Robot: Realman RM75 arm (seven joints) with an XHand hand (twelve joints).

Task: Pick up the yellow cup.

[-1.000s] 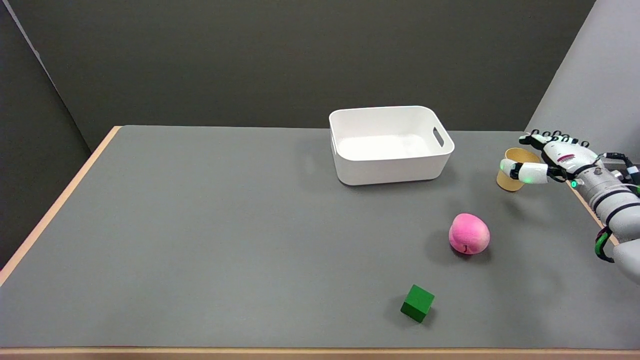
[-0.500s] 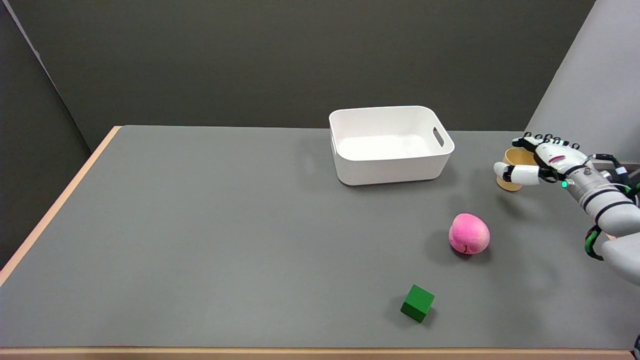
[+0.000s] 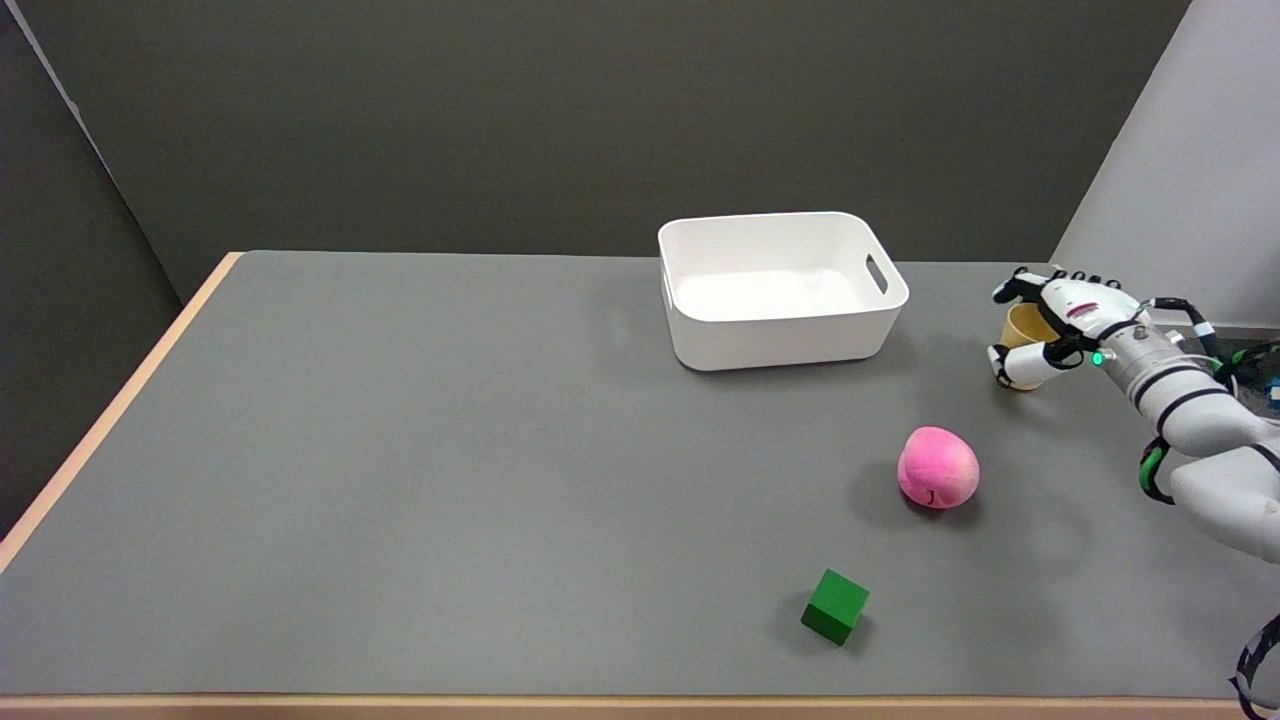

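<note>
Yellow cup: in the right part of the frame, on the grey table, mostly hidden behind the hand; only a patch of its rim and wall shows.
Right hand: wrapped around the cup, fingers curving over its far side, thumb low against its near side. The cup is still on the table.
Right arm: enters from the lower right of the frame.
White bin: upper centre, left of the cup and apart from it.
Pink ball: below and left of the cup, apart from it.
Green cube: lower centre, near the table's front edge.
</note>
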